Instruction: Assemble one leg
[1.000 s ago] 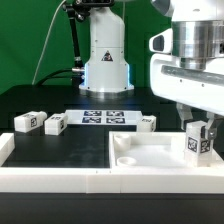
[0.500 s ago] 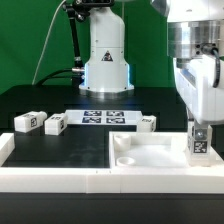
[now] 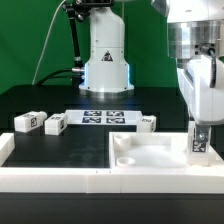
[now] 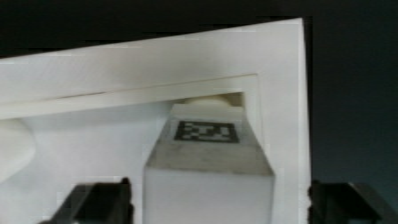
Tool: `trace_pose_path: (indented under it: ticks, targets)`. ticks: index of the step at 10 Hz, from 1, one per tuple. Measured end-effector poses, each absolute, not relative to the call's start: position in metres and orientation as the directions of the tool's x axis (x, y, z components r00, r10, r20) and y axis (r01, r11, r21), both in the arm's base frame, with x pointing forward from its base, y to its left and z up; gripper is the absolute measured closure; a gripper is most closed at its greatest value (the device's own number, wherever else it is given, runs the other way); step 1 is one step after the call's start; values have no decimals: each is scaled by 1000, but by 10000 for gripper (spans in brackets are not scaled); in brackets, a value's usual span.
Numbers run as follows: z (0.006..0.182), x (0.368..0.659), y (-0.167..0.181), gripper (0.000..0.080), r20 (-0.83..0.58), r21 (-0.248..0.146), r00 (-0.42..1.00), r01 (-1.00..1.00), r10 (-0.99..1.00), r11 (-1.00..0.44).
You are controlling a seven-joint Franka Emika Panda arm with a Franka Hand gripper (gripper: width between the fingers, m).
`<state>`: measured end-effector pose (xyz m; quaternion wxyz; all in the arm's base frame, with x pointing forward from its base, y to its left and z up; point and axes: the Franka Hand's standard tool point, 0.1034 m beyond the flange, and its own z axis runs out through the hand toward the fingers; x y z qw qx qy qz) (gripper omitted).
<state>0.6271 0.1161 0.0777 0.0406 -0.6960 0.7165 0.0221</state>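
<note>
A white square leg (image 3: 199,143) with a black-and-white tag stands upright in the corner socket of the large white tray-shaped piece (image 3: 150,158), at the exterior view's right. My gripper (image 3: 200,128) hangs straight over it with a finger on each side. In the wrist view the leg (image 4: 208,165) sits between the dark fingers (image 4: 98,202), close to one and with a strip of the tray's rim (image 4: 285,120) showing before the other. The jaws stand open around the leg.
Three more tagged white legs lie on the black table: two at the exterior view's left (image 3: 28,121) (image 3: 56,123) and one mid-right (image 3: 147,121). The marker board (image 3: 103,117) lies behind them. The arm's base (image 3: 105,60) stands at the back. A white wall (image 3: 50,178) runs along the front.
One second ago the gripper was turned at an angle with the leg's tag facing slightly left. It has rotated square, and the tag now faces front. Little has moved in the last half second.
</note>
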Motion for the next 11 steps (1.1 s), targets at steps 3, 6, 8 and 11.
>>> trace_pose_path:
  ticks: [3,6,8,11]
  targets:
    - [78,626,122,154,-63,-46,329,-944,-942,-326]
    - [78,626,123,151,-26,-50,636,-772,-772,-634]
    - [78,627,121,151,-9,-51,790,-613,-613,-789]
    - [78,627,121,151,13,-43,932,-362,-363,-931]
